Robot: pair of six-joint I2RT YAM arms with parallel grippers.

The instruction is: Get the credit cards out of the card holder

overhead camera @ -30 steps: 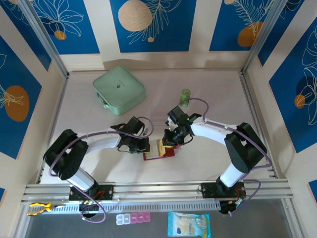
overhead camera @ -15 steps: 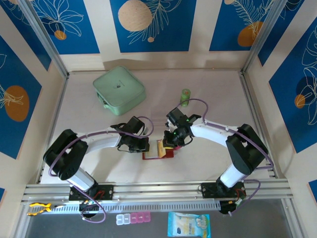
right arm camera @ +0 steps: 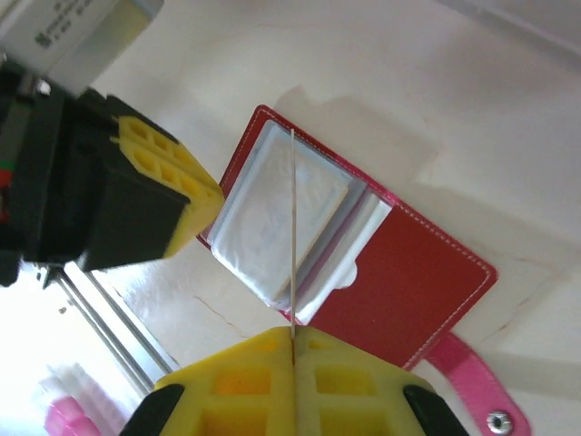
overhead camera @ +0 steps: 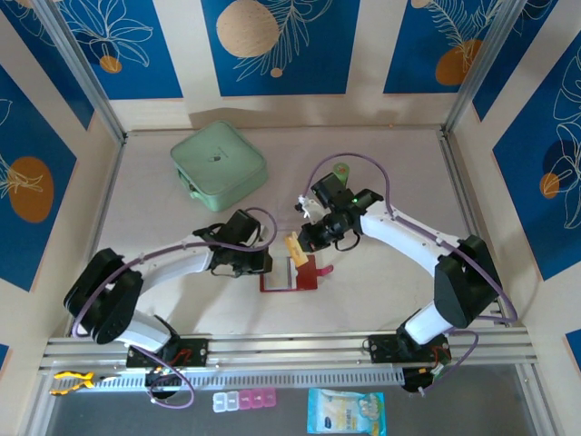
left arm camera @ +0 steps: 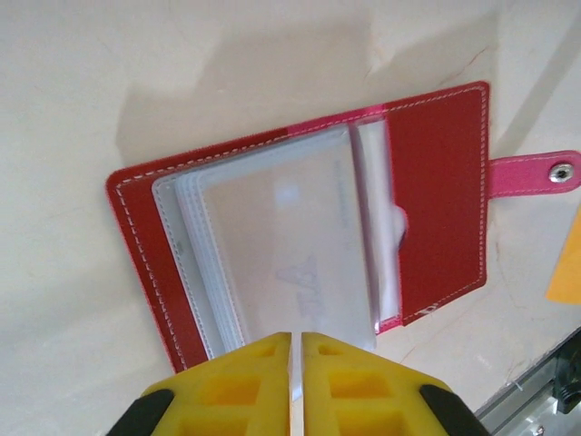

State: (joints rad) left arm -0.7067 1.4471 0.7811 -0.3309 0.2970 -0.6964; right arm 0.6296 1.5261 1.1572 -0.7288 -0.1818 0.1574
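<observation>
The holder [left arm camera: 438, 200] lies open and flat on the desk [left arm camera: 82, 82]. The left claw [left arm camera: 296, 356], nearly shut, hovers over the edge of the sleeves [left arm camera: 272, 245]. The right claw [right arm camera: 293, 350] pinches a yellow card [overhead camera: 292, 247] edge-on above the sleeves, apparently pulled free.
</observation>
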